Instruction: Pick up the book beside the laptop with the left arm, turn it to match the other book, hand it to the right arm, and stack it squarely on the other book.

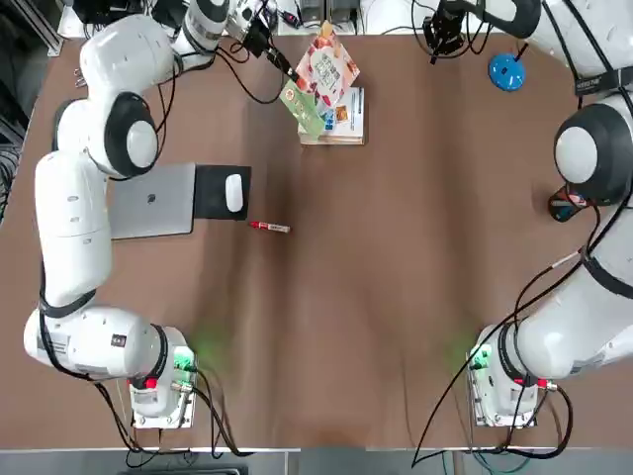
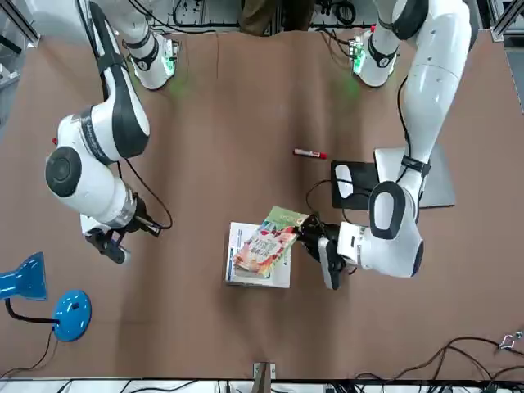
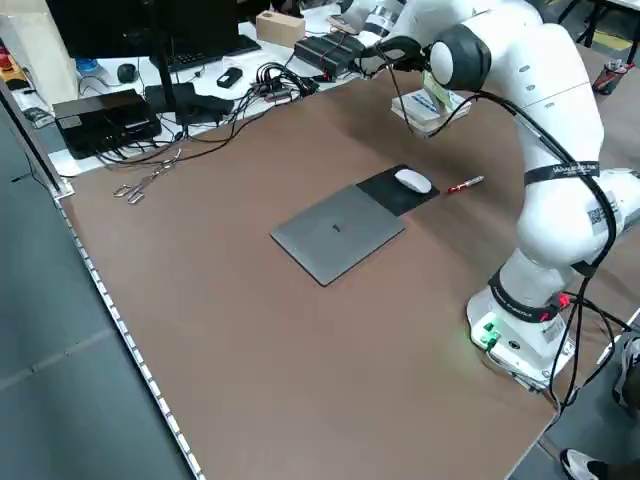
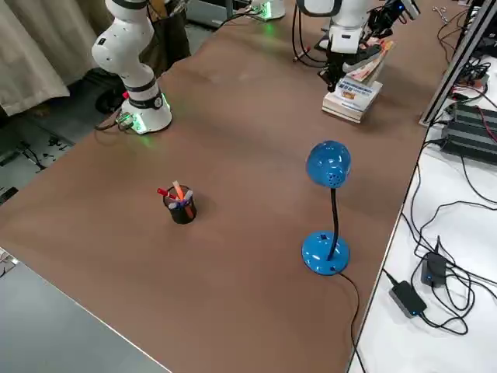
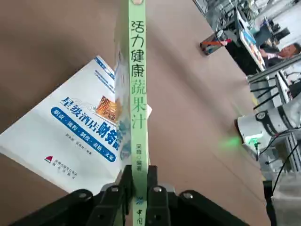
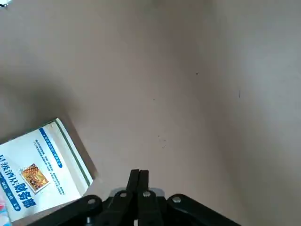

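Note:
My left gripper [image 1: 290, 77] is shut on the green spine end of the book [image 1: 323, 71], at the table's far side. The colourful book [image 2: 266, 243] hangs tilted just above the other book [image 1: 345, 117], a white one with blue lettering that lies flat. In the left wrist view the fingers [image 5: 151, 188] pinch the green spine [image 5: 138, 94], with the white book [image 5: 70, 141] beneath. My right gripper [image 1: 437, 45] hovers shut and empty to the right of both books. Its wrist view shows the closed fingertips [image 6: 139, 181] and a corner of the white book [image 6: 42, 160]. The laptop [image 1: 153, 201] lies closed at the left.
A black mouse pad [image 1: 210, 191] with a white mouse [image 1: 234, 191] adjoins the laptop, and a red marker [image 1: 269, 227] lies near them. A blue desk lamp [image 1: 506, 71] stands at the far right, and a pen cup [image 4: 181, 206] sits near the right edge.

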Controlling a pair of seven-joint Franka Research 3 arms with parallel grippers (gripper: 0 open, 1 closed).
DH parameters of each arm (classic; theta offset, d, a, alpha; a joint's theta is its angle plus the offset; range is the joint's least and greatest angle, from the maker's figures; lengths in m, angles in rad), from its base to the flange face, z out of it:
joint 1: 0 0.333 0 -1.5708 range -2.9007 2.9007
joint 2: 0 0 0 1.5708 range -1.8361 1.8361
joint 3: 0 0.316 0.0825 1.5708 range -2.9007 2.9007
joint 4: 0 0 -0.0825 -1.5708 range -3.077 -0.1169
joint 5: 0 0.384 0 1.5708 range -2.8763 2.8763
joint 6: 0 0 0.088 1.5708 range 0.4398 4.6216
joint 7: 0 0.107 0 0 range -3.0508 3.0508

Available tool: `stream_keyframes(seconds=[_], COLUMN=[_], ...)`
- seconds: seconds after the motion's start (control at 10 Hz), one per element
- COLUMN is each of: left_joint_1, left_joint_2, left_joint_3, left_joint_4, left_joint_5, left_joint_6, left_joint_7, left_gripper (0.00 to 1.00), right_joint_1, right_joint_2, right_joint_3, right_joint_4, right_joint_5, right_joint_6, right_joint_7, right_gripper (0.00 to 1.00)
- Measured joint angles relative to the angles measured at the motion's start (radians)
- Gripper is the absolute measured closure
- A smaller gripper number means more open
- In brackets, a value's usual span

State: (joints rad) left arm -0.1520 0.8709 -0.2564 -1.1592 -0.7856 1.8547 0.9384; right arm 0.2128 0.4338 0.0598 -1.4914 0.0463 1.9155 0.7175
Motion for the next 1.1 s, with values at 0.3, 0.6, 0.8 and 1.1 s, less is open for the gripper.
stream_keyframes(seconds=[0.3, 0.6, 0.8, 1.1], left_joint_1=[-0.037, -0.114, -0.172, -0.205], left_joint_2=[0.043, 0.048, 0.049, 0.057], left_joint_3=[0.076, 0.174, 0.246, 0.266], left_joint_4=[0.037, 0.062, 0.064, 0.064], left_joint_5=[0.014, 0.015, 0.016, 0.016], left_joint_6=[-0.01, -0.01, 0.0, 0.064], left_joint_7=[0.065, 0.07, 0.126, 0.188], left_gripper=[0.85, 0.85, 0.85, 0.85], right_joint_1=[0.005, 0.023, 0.022, 0.019], right_joint_2=[0.002, 0.002, 0.002, 0.002], right_joint_3=[0.001, 0.001, -0.003, -0.009], right_joint_4=[0.0, 0.0, 0.0, 0.0], right_joint_5=[0.0, -0.001, -0.002, -0.002], right_joint_6=[0.005, 0.008, 0.012, 0.014], right_joint_7=[0.0, 0.001, 0.001, 0.001], right_gripper=[0.98, 0.98, 0.98, 0.97])
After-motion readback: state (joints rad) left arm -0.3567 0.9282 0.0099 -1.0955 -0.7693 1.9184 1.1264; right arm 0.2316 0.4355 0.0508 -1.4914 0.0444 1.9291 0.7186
